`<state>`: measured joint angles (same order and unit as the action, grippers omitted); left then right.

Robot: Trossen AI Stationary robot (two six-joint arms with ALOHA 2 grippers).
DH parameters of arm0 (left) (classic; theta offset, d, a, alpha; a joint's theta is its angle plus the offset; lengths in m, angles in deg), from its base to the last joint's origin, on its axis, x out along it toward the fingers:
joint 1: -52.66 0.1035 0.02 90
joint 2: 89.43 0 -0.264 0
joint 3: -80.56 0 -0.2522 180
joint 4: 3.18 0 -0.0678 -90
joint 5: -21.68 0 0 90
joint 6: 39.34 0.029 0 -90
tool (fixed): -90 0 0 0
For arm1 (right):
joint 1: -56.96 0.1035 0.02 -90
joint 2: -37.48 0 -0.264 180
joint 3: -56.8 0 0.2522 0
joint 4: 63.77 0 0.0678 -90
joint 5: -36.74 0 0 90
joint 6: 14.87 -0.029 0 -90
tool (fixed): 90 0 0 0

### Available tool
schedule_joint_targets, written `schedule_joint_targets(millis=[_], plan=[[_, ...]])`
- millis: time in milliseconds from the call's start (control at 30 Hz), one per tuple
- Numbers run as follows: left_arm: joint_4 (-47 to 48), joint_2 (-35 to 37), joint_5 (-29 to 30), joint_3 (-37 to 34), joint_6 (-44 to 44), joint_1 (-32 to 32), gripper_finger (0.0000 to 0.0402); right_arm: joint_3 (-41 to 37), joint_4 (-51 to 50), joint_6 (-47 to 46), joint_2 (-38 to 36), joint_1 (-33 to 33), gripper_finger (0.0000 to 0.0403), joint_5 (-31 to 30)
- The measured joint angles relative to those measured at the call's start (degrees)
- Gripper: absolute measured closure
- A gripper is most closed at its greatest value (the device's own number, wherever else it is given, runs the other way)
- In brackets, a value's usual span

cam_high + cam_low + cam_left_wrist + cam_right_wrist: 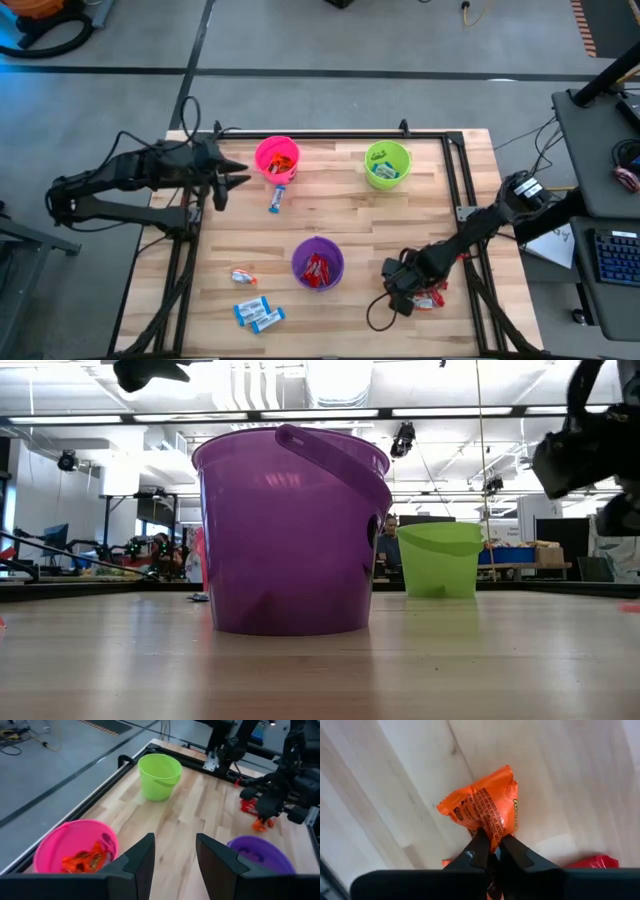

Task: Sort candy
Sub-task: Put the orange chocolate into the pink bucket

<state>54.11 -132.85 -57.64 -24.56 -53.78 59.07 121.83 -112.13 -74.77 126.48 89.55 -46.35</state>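
Orange wrapped candy (485, 812) pinched, crumpled, above the wooden table (560, 780).

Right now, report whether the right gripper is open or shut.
Shut. The right gripper has its fingers pinched on an orange candy, its wrapper crumpling between them, just above the table.

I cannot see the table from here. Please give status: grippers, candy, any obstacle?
Right gripper shut on orange candy, low by the red candy. Left gripper open, empty, beside pink cup. Purple cup stands between candy and pink cup.
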Motion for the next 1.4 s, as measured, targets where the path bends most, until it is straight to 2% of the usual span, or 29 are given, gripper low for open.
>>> schedule_joint_targets(millis=[167, 400, 533, 700, 900, 1067, 1133, 1267, 1400], plan=[[1.81, 1.88, 0.92, -0.13, -0.02, 0.0, 0.0274, 0.0, 0.03, -2.12, -4.23, -2.05, 0.0388, -2.43], [2.55, 2.71, 1.6, -0.2, -0.2, 0.0, 0.0274, 1.33, 0.57, -1.49, -13.45, -8.65, 0.0389, -14.9], [2.55, 2.65, 3.32, -0.2, -0.07, 0.02, 0.0274, 3.45, 4.19, 5.96, -18.27, -15.7, 0.039, -21.32], [2.53, 2.51, 4.44, -0.2, 0.11, 0.02, 0.0274, 5.59, 18.33, 20.85, -20.17, -27.51, 0.039, -22.46], [2.58, 2.4, 5.83, -0.2, 0.24, 0.08, 0.0274, 6.77, 41.0, 35.8, -15.38, -40.94, 0.039, -17.1], [2.58, 2.32, 8.18, -0.2, 0.03, 0.07, 0.0274, 10.18, 53.84, 42.45, -7.08, -48.1, 0.039, -14.0], [2.61, 2.27, 9.76, -0.2, -0.44, 0.07, 0.0274, 12.92, 56.95, 44.13, -3.23, -49.68, 0.039, -12.47], [2.93, 2.27, 13.89, -0.2, -3.6, 0.07, 0.0274, 19.54, 57.24, 47.86, 3.75, -51.43, 0.039, -12.13], [3.73, 2.23, 15.56, -0.2, -5.79, 0.07, 0.0274, 25.78, 57.19, 49.92, 9.59, -52.23, 0.039, -10.94]])
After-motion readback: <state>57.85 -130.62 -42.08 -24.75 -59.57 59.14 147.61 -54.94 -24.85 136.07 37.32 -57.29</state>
